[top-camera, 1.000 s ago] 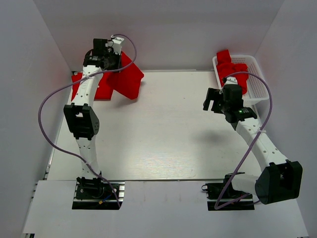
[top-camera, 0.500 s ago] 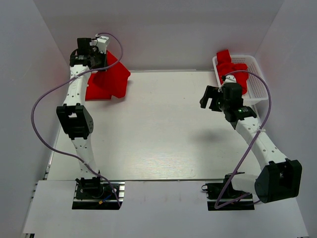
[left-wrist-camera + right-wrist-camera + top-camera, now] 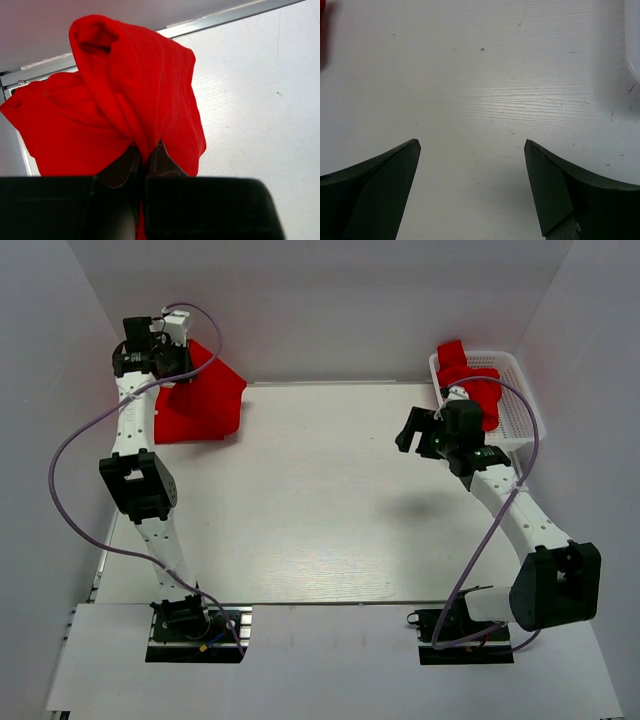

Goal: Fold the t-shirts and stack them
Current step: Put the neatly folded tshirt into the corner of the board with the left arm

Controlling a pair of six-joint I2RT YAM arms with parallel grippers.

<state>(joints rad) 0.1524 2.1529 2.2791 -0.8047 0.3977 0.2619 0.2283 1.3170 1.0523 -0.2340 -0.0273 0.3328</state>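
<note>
**Fig.** Top view, compared w/ 1 s earlier. The left gripper (image 3: 145, 161) has been carried further left. The held t-shirt (image 3: 205, 400) has been dragged with it, so less of the table (image 3: 320, 500) is covered. The right gripper (image 3: 415, 430) has been shifted slightly left.

L. jaws are seen nearly closed, w/ a fold of red cloth pinched betw. them (wrist view). R. jaws are spread wide w/ nothing betw. them, and bare tabletop is seen below.

The held shirt is hung from the pinch as a rough triangle. Its apex is at the gripper, and its long axis is run diagonally from far-left to near-right. Its lower edge is placed at the table's far-left corner.

Further t-shirts (image 3: 468, 375) are heaped in the white basket (image 3: 520, 410) at far right, just beyond the r. gripper.
</note>
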